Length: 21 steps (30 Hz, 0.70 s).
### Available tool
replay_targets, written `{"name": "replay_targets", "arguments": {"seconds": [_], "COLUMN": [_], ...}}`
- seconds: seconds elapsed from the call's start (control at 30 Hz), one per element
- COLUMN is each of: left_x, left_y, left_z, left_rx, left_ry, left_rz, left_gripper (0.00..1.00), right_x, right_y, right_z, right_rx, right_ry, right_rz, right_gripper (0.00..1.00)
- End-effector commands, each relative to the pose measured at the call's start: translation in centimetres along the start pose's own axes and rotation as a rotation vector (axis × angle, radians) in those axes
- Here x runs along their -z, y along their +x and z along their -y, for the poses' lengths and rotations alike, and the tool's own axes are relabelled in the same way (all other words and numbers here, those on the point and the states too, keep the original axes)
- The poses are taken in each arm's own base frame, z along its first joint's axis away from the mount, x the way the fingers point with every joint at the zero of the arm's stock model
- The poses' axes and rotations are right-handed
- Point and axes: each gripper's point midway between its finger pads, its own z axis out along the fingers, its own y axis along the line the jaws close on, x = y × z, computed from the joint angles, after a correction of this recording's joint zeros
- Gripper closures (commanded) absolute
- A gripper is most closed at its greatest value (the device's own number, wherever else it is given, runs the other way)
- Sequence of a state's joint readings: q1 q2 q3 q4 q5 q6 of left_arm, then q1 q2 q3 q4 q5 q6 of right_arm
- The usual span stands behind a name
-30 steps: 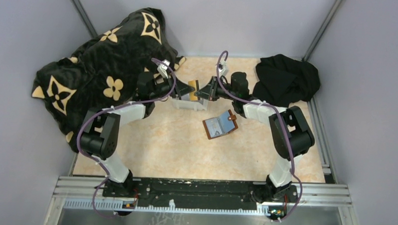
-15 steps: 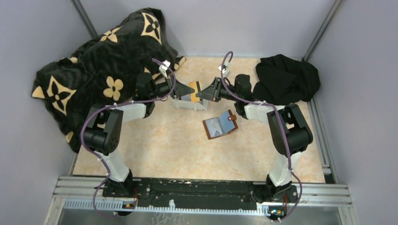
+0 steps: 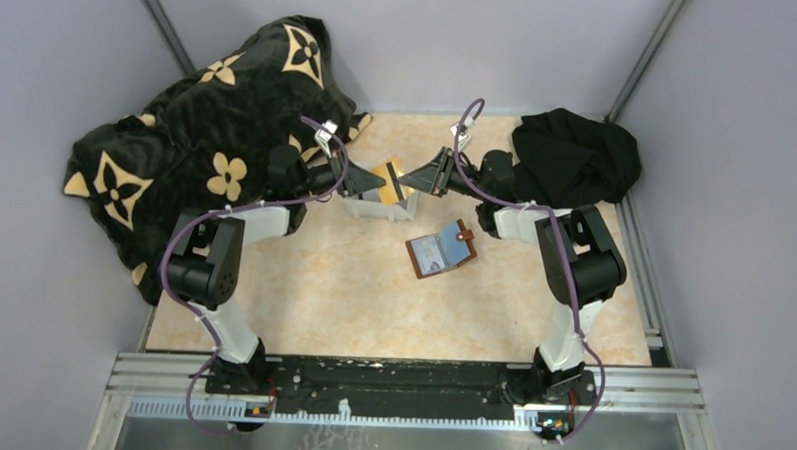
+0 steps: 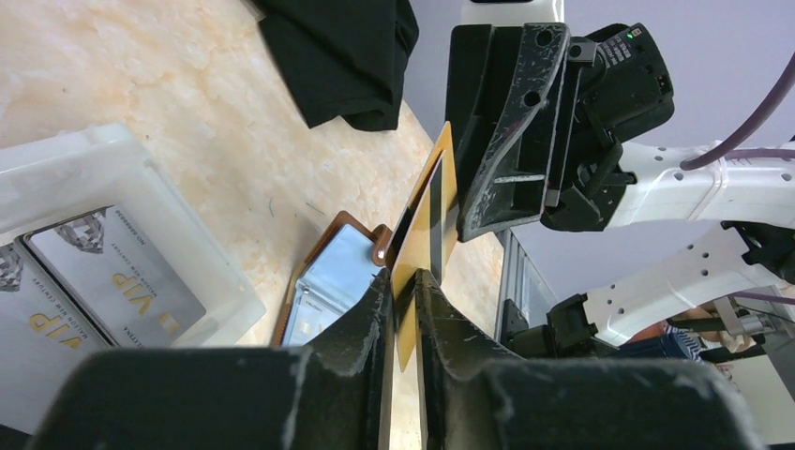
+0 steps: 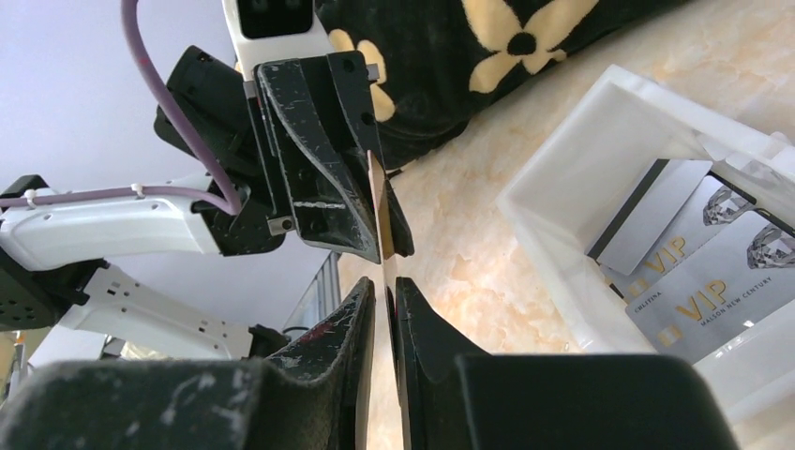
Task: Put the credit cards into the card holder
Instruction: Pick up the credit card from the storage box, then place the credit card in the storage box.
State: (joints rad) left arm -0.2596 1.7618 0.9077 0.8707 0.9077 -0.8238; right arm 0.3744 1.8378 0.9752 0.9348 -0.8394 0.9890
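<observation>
While the left gripper (image 4: 403, 278) pinches the gold card (image 4: 439, 202) by 1 long edge, that card hangs in the air above the tray (image 4: 94, 141), right between the 2 arms! It is held roughly flat, with its black stripe showing to the left wrist camera. Its short axis runs from one gripper across to the other, and the free edge points at the right gripper (image 5: 382, 286). Those right fingers are drawn almost together with just a sliver of gap, and the card's edge meets their tips. Whether they actually clamp it, can't tell.

Down in the tray, 2 silver cards (image 5: 712, 286) lie flat, face up, each reading "VIP" in gold beside a diamond picture. The smaller line beneath is too fine to read for certain.

The wallet (image 3: 441, 252) lies open on the table (image 3: 322, 292), just to the near-right of the tray. Its inner faces are up and its long axis is diagonal.
</observation>
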Motion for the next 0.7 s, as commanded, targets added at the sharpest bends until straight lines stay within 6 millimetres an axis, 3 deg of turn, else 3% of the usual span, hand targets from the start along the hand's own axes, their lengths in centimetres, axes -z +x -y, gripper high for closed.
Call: {"name": "replay_targets", "arguments": {"seconds": [0.0,0.2,0.5,0.67], "left_x": [0.6,0.8,1.6,1.5], "left_y": [0.2,0.1,-0.9,-1.5], "left_z": [-0.8,-1.3,-2.1,-4.2], "left_rx": [0.004,0.011,0.037,0.059], "left_ry": [-0.011,-0.025,-0.063,-0.173], "left_rz": [0.004,0.017,0.072,0.092], "left_gripper": [0.82,0.82,0.83,0.86], "right_x": [0.0,-0.1,0.2,0.8], "right_y": [-1.3,-1.1,-2.1,-3.5], "right_z": [-1.8,-0.8,2.3,3.8], "right_rx": [0.068,0.065,0.149,0.196], "right_ry": [-0.068,-0.029,0.171,0.302], "right_rz": [0.03,0.023,0.039,0.079], "right_gripper": [0.87,1.0,1.0,1.0]}}
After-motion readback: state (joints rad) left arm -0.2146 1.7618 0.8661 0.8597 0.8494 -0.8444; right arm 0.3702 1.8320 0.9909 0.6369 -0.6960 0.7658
